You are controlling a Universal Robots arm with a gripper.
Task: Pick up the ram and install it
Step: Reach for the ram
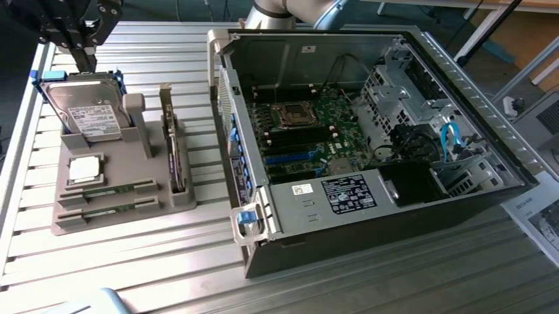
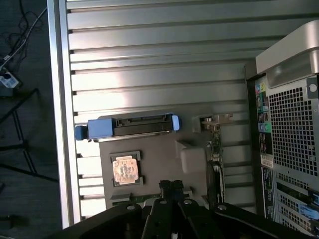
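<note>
- Gripper [image 1: 85, 57]: fingers pressed together, nothing between them. It hangs high over one end of the grey holder [image 1: 105, 224].
- Hard drive [image 1: 88, 112]: stands on edge almost straight below the fingertips. It is the closest part to the hand and is not the target.
- CPU [image 1: 85, 169]: lies flat in its pocket, beyond the drive from the hand.
- Ram [image 1: 109, 193]: seated on edge in a slot just past the CPU, at the holder end farthest from the hand. Its twin [image 1: 105, 211] sits in the next slot, one step farther out.
- Ram orientation: the long axis is level and runs across the holder, roughly parallel to the drive's broad face. One thin edge faces up.
- Card [image 1: 175, 150]: upright in its own slot, off to the side of the hand's line to the ram.
- Case [image 1: 349, 242]: farthest from the hand, side panel off, motherboard [image 1: 302, 134] exposed.
- Assessment: the step in hand is the reach to the ram, with the task barely begun.
- Advice: the fingers need to spread before descent. They should straddle the stick's broad faces at mid-length and come down square to the long axis, clear of the twin and the CPU.
</note>
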